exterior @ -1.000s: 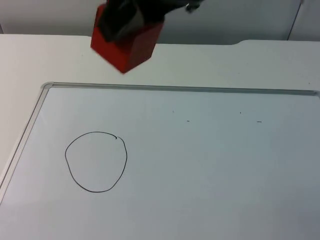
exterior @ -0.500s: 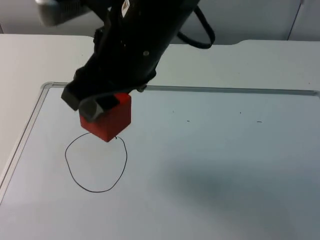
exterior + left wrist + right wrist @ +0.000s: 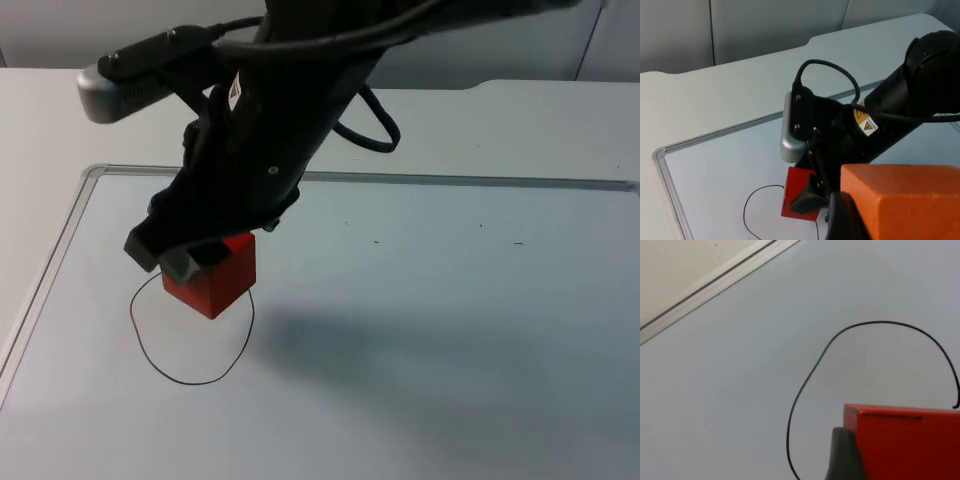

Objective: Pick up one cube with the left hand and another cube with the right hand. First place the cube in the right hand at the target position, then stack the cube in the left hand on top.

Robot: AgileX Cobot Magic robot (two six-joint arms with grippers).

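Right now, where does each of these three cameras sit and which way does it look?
Top view: fixed above, looking down and forward at the whiteboard; the right gripper carries the red cube over the drawn circle.
Left wrist view: on the left arm, looking along the left gripper holding an orange cube.
Right wrist view: on the right arm, looking down.
All share the red cube and circle.

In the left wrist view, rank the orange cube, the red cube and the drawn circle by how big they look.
1. Orange cube, held in the left hand, looks largest, but it sits nearest the camera.
2. and 3. Red cube and drawn circle: unsure, the circle is partly hidden.
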